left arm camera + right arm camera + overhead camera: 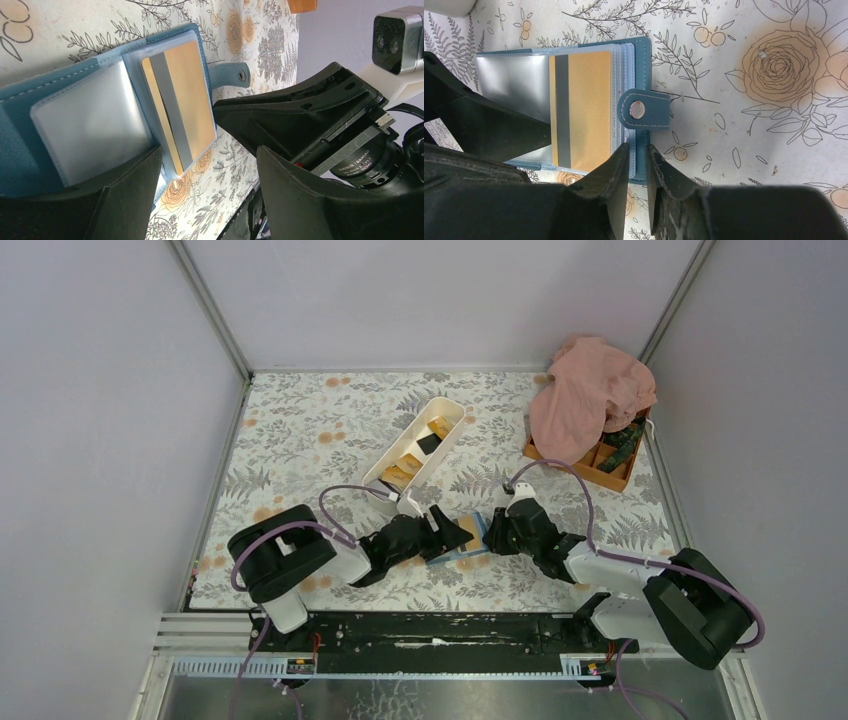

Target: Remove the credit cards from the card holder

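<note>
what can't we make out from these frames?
- Top view: card holder mostly covered by left gripper and right gripper.
- Wrist views: any cards behind the orange card are hidden by it; the grey sleeve beside it glares, contents unclear.
- Right wrist: whether the right gripper pinches the card holder's cover; its jaws hide the contact.
- Top view: orange box contents mostly under pink cloth.

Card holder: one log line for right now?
card holder: open flat | orange card: in sleeve, not out | left gripper: open, over empty page | right gripper: straddling holder edge, grip unclear
</note>
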`<state>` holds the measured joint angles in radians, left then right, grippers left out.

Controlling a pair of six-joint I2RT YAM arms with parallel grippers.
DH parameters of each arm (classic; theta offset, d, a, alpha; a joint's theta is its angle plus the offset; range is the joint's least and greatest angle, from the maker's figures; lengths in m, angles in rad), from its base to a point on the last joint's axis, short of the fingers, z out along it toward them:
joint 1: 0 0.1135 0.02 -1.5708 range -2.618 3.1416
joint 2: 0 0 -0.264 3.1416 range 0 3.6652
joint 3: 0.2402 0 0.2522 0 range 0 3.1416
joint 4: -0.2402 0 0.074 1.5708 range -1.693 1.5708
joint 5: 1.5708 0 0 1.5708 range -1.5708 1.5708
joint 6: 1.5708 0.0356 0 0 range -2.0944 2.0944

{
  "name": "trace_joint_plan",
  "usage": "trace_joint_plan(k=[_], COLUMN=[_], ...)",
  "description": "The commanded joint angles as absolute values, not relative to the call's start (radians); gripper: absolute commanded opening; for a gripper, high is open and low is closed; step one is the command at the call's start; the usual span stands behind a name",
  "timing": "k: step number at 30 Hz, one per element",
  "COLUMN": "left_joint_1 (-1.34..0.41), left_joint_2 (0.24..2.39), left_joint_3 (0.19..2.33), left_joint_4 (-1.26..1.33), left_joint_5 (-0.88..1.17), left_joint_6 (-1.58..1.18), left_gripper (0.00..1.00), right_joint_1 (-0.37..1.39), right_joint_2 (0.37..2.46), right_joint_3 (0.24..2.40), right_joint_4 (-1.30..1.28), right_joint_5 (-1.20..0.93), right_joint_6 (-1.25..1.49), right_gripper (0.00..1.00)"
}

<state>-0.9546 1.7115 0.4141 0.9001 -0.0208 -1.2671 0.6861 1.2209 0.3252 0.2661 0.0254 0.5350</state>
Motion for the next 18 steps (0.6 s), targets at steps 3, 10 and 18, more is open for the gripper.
trace_joint_plan(k=[3,10,18], left_joint_1=[-0.959,-0.959,-0.957], left_joint_2=[1.664,1.658,1.668], left_joint_3=[0.462,0.445,0.432], left_joint_4=[0.935,0.975,1.035], left_joint_5=[-0.002,0.001,-0.005], left_joint_6=[-1.212,-1.219,-1.241], left_gripper=[0.76,0.76,0.76], right_joint_1=[0.691,0.692,0.693], right_joint_2=[1.263,1.275,1.273], right_joint_3=[0.305,0.307,0.303], right_joint_4=[0.261,0.266,0.264], right_joint_5=[-0.027,-0.028,-0.028], right_joint_6=[0.543,0.541,0.541], right_gripper=[0.26,0.26,0.26])
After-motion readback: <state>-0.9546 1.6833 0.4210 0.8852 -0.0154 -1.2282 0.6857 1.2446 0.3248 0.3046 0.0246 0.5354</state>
